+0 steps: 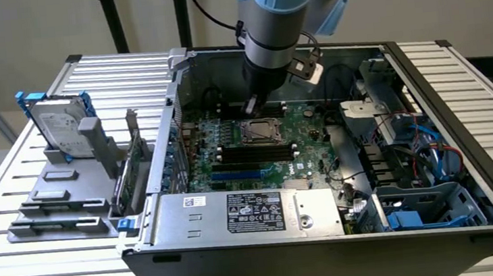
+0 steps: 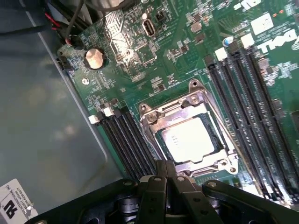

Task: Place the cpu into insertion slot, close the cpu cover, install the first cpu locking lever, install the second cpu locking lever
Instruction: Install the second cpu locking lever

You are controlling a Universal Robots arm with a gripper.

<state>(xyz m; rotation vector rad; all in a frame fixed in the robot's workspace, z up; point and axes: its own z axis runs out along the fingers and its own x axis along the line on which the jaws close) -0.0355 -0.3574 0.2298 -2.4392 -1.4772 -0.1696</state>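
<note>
The open computer case (image 1: pixel 329 238) lies on the slatted bench (image 1: pixel 19 221), motherboard (image 2: pixel 187 56) facing up. The cpu cover (image 2: pixel 187 105), a thin stiff metal frame, seems closed over the insertion slot (image 2: pixel 212 123); it likely takes pressing at its edge. The cpu (image 2: pixel 189 140), light, flat and fragile, sits inside. The pincer (image 2: pixel 166 175) hovers just beside the socket, fingers pressed together, holding nothing.

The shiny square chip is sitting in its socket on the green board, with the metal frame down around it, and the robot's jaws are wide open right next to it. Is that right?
Not quite. The jaws are shut, not wide open; the wrist view shows the gripper pressed together beside the socket. The rest holds: the cpu lies in the insertion slot on the green board, with the cpu cover down around it.
</note>
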